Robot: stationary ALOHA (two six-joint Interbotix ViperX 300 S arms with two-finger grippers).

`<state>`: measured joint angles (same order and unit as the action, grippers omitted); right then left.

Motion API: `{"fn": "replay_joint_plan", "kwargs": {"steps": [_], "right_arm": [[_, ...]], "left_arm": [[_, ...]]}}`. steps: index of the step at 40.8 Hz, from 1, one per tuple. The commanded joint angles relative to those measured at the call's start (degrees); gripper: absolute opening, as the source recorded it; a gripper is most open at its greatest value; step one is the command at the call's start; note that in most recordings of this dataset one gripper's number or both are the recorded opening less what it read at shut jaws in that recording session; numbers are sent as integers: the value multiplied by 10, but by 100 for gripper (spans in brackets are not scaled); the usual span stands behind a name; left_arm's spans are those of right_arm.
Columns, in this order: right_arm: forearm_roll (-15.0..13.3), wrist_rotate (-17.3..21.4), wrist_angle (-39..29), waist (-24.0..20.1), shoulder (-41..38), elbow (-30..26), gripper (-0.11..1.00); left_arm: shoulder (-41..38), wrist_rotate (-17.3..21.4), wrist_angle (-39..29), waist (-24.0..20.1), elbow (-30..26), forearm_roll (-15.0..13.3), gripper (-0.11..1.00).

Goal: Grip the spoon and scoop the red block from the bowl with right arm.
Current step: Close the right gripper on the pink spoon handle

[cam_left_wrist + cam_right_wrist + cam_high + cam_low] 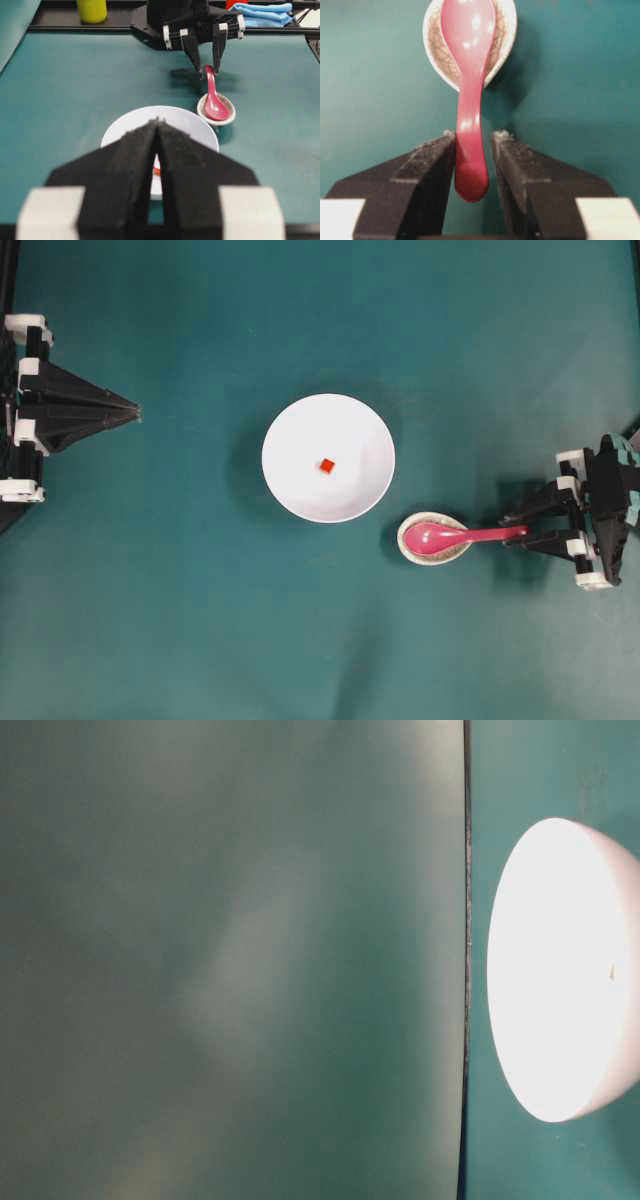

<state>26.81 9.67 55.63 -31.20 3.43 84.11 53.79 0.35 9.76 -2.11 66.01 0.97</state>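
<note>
None of the task steps were finished: the right gripper (472, 142) had its jaws apart on either side of the spoon (470, 75) handle end, not yet clamped, with the scoop resting in the spoon rest (434, 540) just beside the bowl (300, 425). The red block (326, 466) sat in the bowl untouched, so grip and scoop both remained. The left gripper (157, 122) was parked with jaws together, well apart from the bowl.

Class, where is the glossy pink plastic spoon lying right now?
In the overhead view the glossy pink plastic spoon lies right of the white bowl, scoop in the speckled spoon rest, handle end between the right gripper's open fingers.
</note>
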Motion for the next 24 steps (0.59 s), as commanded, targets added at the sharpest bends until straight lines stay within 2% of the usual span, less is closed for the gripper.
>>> {"fn": "replay_joint_plan", "kwargs": {"steps": [1,15,24], "right_arm": [[1,0,16,-3,2,-4,42],[0,-19,18,-3,1,-7,38],[0,-25,18,-3,2,-7,29]], "left_arm": [[-4,1,3,-2,-10,2,0],[-4,1,1,-2,-10,3,0],[-4,1,-5,-2,-10,2,0]]}}
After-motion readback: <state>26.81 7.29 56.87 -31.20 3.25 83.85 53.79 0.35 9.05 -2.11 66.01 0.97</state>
